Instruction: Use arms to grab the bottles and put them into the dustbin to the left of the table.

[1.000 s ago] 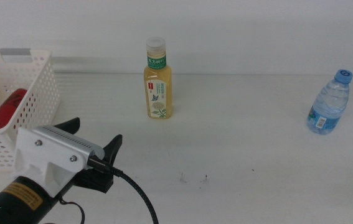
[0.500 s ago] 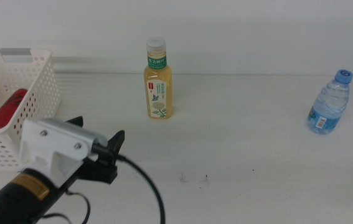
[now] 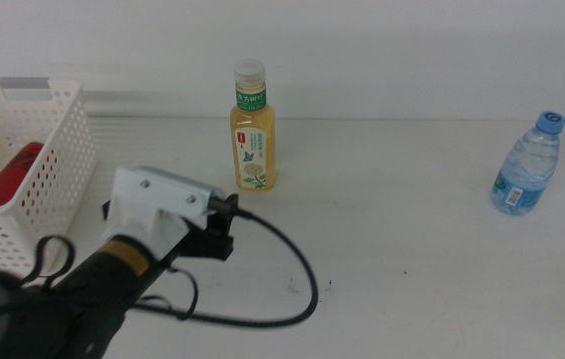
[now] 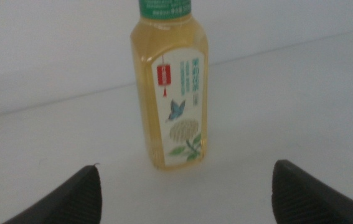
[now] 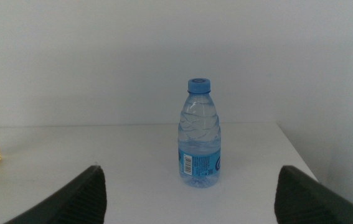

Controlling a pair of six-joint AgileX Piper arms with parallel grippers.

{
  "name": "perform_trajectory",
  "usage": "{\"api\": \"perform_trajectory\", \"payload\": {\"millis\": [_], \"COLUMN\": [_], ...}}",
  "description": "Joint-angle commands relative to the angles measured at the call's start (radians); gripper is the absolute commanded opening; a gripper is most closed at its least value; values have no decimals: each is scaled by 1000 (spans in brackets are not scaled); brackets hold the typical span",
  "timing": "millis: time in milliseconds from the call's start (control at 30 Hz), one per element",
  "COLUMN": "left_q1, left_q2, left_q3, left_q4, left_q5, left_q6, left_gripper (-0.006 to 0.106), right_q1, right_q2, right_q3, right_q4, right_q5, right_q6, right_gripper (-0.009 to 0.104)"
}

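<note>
We take the tea bottle (image 3: pixel 252 128) as our landmark: it stands upright on the white table (image 3: pixel 412 229), toward the far edge, with bare tabletop open on all sides of it. To its left, at the table's left edge, sits the white basket (image 3: pixel 58 150), and we can see the red can (image 3: pixel 8 175) lying inside it through the open top. Far to the right of the tea bottle, near the table's right edge, the small water bottle (image 3: pixel 527 165) stands upright with its blue cap on, well apart from everything else. Our left gripper (image 4: pixel 185 186) sits just in front of the tea bottle on the near side; in the middle view its white housing and black cable hide the fingers, but in the left wrist view its two dark jaws stand wide apart with the bottle centred between and beyond them, not touching either one. A strip of bare table shows between the jaw tips and the bottle's base. Our right gripper (image 5: pixel 188 186) is out of the middle view; its wrist view shows its jaws spread wide, holding nothing, facing the water bottle (image 5: pixel 199 134) across open table.
</note>
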Motion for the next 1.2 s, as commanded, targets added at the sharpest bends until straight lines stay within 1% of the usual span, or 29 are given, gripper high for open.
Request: {"api": "perform_trajectory", "payload": {"millis": [0, 133, 267, 567, 900, 1167], "left_q1": [-6, -6, -6, -6, -6, -3], "left_q2": [38, 103, 168, 283, 360, 407], "left_q3": [-47, -129, -208, -348, -445, -493], "left_q4": [-6, -8, -15, -15, -61, -67], "left_q5": [-27, -27, -29, -23, -17, -1], "left_q6": [-11, -15, -58, -63, -54, -54], "left_gripper": [94, 94, 94, 94, 94, 94], "right_q1": [-4, -4, -4, -4, -4, -4], "right_q2": [-4, -4, -4, -4, -4, -4], "right_q3": [3, 3, 3, 3, 3, 3], "right_q4": [-10, -10, -10, -10, -10, -10], "right_q5": [-8, -8, -8, -8, -8, -8], "right_q6": [-4, -4, -4, -4, -4, -4], "right_gripper": [93, 93, 93, 93, 93, 93]}}
